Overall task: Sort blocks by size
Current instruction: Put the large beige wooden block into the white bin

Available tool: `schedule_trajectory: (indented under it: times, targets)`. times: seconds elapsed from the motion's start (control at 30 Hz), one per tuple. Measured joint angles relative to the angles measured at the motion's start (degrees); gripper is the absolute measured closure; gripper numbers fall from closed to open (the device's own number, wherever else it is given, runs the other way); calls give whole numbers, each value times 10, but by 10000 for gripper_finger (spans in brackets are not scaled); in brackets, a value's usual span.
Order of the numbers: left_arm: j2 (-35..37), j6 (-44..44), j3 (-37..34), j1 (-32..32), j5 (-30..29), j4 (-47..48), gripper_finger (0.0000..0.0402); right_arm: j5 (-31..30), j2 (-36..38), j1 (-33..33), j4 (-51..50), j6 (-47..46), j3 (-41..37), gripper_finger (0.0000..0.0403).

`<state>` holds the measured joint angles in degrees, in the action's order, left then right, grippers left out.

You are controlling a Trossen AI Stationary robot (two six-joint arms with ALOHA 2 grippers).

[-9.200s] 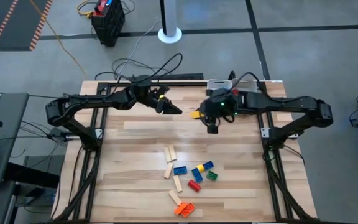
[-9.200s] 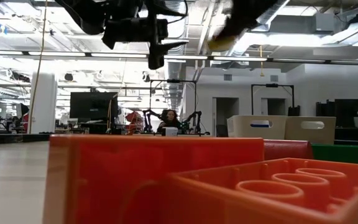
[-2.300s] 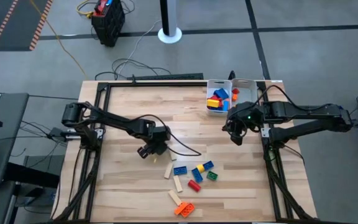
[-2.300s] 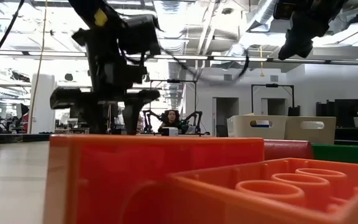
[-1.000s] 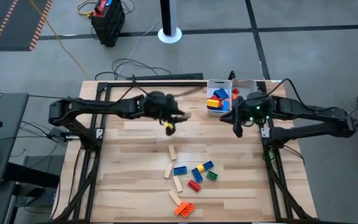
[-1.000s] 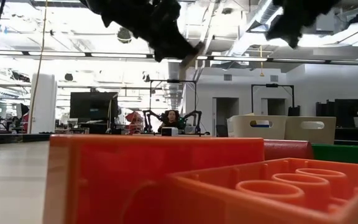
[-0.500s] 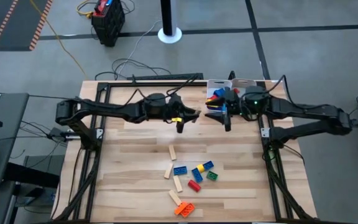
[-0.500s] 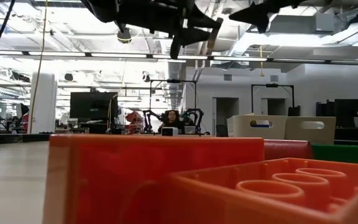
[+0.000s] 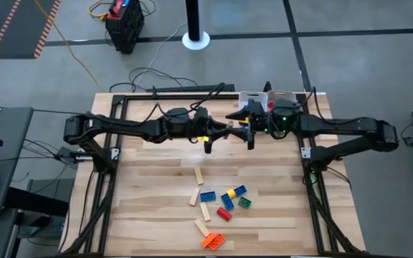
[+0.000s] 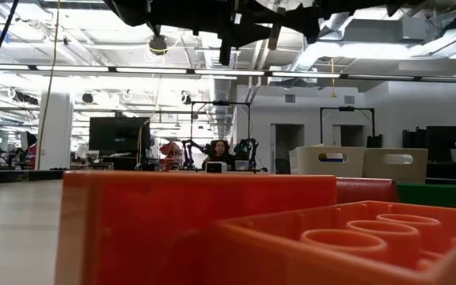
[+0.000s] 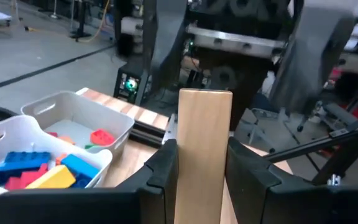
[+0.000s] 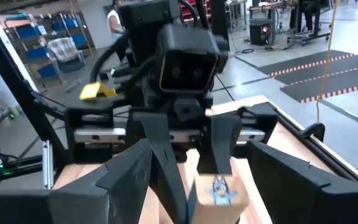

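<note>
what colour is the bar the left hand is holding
Pale, natural wood. The wooden bar stands between the left hand's fingers, clearest in the left wrist view.

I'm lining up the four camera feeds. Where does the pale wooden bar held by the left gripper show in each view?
High view: pale wooden bar mid-air between the left gripper and right gripper.
Low view: top centre, a short tan sliver under dark arms.
Left wrist view: centre, upright between that gripper's fingers.
Right wrist view: bottom centre, its end facing the camera.
Shared landmark: white plastic tray.
</note>
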<state>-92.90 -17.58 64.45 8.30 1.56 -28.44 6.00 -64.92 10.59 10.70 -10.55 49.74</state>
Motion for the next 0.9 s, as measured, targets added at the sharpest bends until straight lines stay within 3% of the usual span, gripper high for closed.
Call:
schedule_trajectory:
  times: [0.37,0.5,0.73,0.9]
  targets:
    - [0,39,0,4,15,-28,305,0,-39,0,53,-31,0,125]
    - [0,38,0,8,30,-31,305,0,-39,0,54,-36,0,163]
    - [0,36,0,8,32,-31,305,2,-38,0,47,-27,0,280]
    - [0,15,0,8,26,-30,303,2,-38,0,45,-29,0,279]
